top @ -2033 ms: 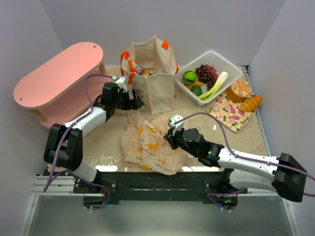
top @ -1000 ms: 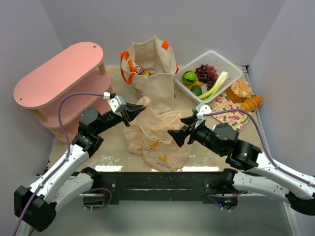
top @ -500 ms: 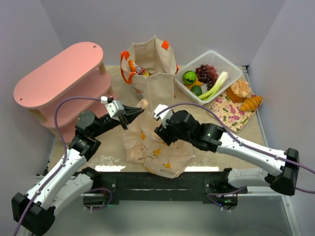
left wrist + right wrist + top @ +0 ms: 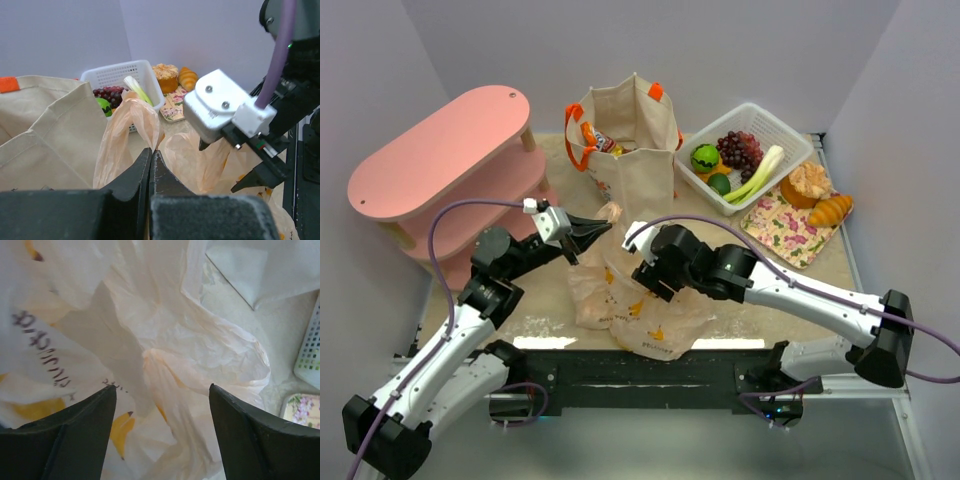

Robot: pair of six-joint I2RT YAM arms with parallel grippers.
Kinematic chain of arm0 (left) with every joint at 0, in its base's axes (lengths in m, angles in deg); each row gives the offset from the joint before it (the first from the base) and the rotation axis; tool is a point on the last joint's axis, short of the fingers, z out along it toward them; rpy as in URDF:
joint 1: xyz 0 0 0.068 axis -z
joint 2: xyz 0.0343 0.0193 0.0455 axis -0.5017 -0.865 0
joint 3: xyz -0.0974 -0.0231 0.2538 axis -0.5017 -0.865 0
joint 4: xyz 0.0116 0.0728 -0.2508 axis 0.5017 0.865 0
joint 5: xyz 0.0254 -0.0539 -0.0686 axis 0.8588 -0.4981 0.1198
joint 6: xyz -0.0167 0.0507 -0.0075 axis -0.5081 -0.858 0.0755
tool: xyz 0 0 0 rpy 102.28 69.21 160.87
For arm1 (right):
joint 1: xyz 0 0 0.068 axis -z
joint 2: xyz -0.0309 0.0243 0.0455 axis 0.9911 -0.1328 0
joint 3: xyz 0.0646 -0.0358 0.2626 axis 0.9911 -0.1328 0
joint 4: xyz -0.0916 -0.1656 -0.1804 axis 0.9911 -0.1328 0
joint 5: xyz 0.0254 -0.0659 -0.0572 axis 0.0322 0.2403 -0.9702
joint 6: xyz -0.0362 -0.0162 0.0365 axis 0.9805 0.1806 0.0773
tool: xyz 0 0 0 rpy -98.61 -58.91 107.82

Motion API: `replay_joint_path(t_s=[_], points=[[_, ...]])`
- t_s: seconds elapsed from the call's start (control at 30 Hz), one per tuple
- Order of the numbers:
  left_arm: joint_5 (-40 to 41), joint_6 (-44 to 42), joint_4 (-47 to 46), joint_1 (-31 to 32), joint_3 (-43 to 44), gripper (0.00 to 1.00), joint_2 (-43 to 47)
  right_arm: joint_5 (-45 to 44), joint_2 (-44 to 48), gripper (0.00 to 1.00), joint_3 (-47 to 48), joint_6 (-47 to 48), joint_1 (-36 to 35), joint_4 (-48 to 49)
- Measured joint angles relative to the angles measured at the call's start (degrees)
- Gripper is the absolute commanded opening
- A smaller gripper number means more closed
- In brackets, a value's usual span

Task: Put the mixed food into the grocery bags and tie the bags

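Bag point(image 4: 638, 303) lies crumpled on the table point(image 4: 790, 290) before the tote point(image 4: 640, 140), one handle raised and pinched in the left gripper point(image 4: 150, 152), while the right gripper point(image 4: 161, 390) hangs spread just above its folds.

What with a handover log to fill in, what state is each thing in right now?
Left gripper: shut on the plastic bag, holding its top edge up.
Right gripper: open over the bag.
Plastic bag: untied, crumpled on the table.
Tote: upright, open, packets inside.
Basket: holds grapes, leek, green vegetable.
Bread: on the mat, unbagged.
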Motion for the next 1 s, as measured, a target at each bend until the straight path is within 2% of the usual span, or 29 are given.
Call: replay_joint_path(t_s=[0.13,0.23,0.3,0.4,0.47,0.63,0.8,1.0], points=[[0.0,0.0,0.0,0.0,0.0,0.0,0.3,-4.6,-3.1,0.72,0.0,0.2,0.0,-1.2],[0.1,-0.2,0.2,0.0,0.0,0.0,0.7,-8.7,-4.2,0.58,0.0,0.2,-0.1,-1.7],[0.4,-0.5,0.5,0.0,0.0,0.0,1.1,-11.8,-4.8,0.41,0.0,-0.1,-0.2,-1.8],[2.0,-0.9,1.6,0.0,0.0,0.0,2.0,-15.0,-5.6,0.07,0.1,-0.7,-0.3,-1.9],[3.8,-1.8,2.6,0.0,0.0,0.0,2.7,-16.5,-5.9,0.01,0.2,-1.0,-0.3,-1.9],[9.4,-4.3,4.2,0.0,0.0,0.0,4.6,-18.9,-5.7,0.0,2.9,-5.3,-0.3,-0.3],[13.7,-6.8,4.9,0.0,0.0,0.0,6.4,-18.9,-2.4,0.0,6.0,-12.1,0.5,7.7],[17.9,-8.0,6.7,0.0,0.0,0.0,7.6,-15.1,5.9,0.0,0.7,-22.4,8.5,22.7]])
